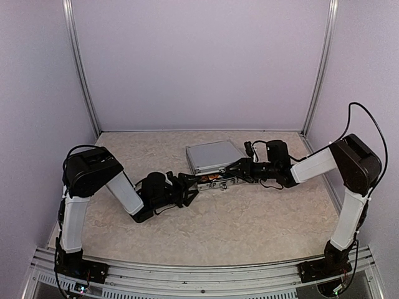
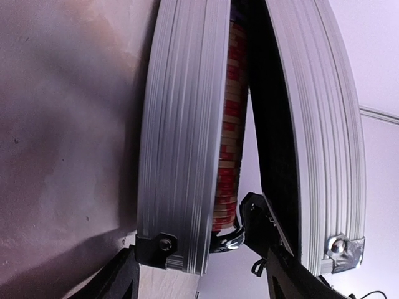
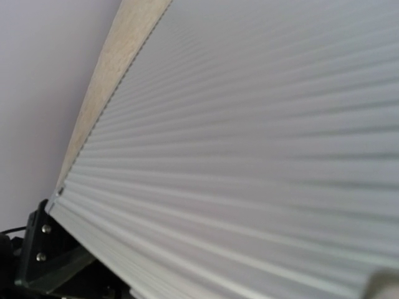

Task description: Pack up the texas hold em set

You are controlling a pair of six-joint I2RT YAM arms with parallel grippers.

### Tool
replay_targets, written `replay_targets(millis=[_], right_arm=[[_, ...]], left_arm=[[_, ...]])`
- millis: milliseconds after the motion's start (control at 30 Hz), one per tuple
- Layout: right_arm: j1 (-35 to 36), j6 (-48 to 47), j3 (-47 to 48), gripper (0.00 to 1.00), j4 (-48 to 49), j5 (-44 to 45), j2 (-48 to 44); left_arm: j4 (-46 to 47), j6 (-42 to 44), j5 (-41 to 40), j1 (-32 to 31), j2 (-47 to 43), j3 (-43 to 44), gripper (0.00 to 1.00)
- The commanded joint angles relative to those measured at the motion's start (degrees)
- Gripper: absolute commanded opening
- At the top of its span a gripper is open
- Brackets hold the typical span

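The texas hold em set is a silver ribbed case (image 1: 213, 157) on the table, its lid tilted partly down over the base. In the left wrist view the base (image 2: 181, 137) and the lid (image 2: 327, 143) stand apart, with a stack of red and white chips (image 2: 229, 124) showing in the gap. My left gripper (image 1: 192, 187) sits at the case's near left end; its fingers (image 2: 121, 280) stand open on either side of the base's corner. My right gripper (image 1: 239, 171) is at the case's front right edge. The lid (image 3: 249, 156) fills the right wrist view and hides those fingers.
The case lies mid-table, towards the back. A black bracket (image 3: 42, 244) of my right gripper and a strip of beige tabletop (image 3: 118, 68) show past the lid. Pale walls and metal posts (image 1: 82, 68) close in the table on three sides.
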Motion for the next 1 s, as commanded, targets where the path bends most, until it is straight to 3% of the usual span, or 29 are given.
replay_targets(millis=[0, 467, 967], right_arm=[[-0.5, -1.0, 2.3, 0.54, 1.0, -1.0, 1.8], [-0.9, -2.2, 4.6, 0.55, -0.4, -2.1, 2.0], [-0.9, -6.2, 3.1, 0.56, -4.3, -1.5, 2.0]], left_arm=[[13.4, -3.0, 2.2, -1.6, -4.8, -1.5, 0.71], [10.7, -2.7, 1.4, -3.2, -12.5, -9.4, 0.83], [6.4, 0.4, 3.6, -2.4, -4.8, 2.9, 0.88]])
